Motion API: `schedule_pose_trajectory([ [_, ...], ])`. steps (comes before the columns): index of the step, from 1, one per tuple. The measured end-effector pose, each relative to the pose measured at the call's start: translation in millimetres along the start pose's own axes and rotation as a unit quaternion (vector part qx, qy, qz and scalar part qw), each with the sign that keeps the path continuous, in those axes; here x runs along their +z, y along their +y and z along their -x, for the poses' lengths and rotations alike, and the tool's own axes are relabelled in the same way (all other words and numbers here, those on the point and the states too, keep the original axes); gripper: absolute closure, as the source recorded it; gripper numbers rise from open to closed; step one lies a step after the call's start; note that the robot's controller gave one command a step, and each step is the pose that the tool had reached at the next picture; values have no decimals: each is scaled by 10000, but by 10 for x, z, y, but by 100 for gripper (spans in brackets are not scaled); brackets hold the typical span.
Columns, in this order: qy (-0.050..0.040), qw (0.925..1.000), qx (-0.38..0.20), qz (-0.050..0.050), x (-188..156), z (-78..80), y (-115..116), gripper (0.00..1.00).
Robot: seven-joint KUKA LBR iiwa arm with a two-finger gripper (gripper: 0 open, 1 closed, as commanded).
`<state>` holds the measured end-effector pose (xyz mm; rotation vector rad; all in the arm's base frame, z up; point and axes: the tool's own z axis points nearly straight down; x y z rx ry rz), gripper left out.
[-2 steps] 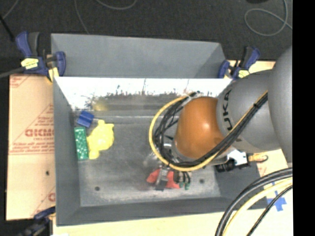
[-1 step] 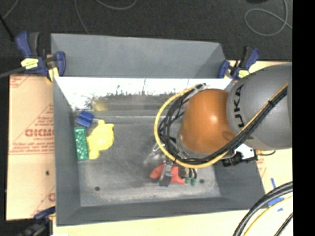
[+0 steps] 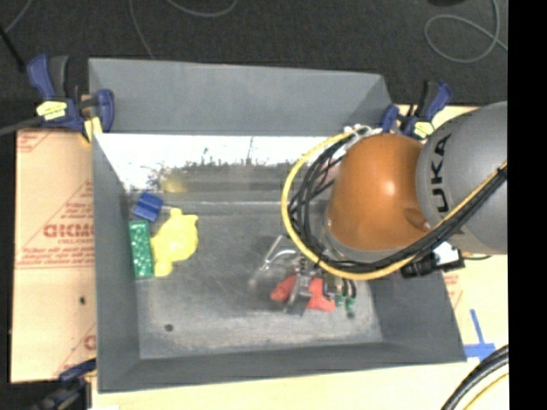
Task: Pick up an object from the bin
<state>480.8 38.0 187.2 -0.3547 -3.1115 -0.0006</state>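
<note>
My gripper (image 3: 301,285) is down near the bin floor, right of the middle, just below the orange cover. It sits among a small cluster of things. A red piece (image 3: 280,294) lies at its left and another red piece (image 3: 322,301) at its right. A clear plastic thing (image 3: 273,260) lies just up and left of it. A small green bit (image 3: 347,303) lies to the right. I cannot make out which of these the gripper touches.
At the bin's left side lie a yellow toy (image 3: 174,241), a green speckled block (image 3: 140,250) and a small blue piece (image 3: 149,207). The arm and its cables cover the bin's right part.
</note>
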Motion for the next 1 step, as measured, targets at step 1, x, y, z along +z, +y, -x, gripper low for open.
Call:
schedule_pose_trajectory([
  [1, -66, 9997, -215, 14, -798, 26, -81, 100],
])
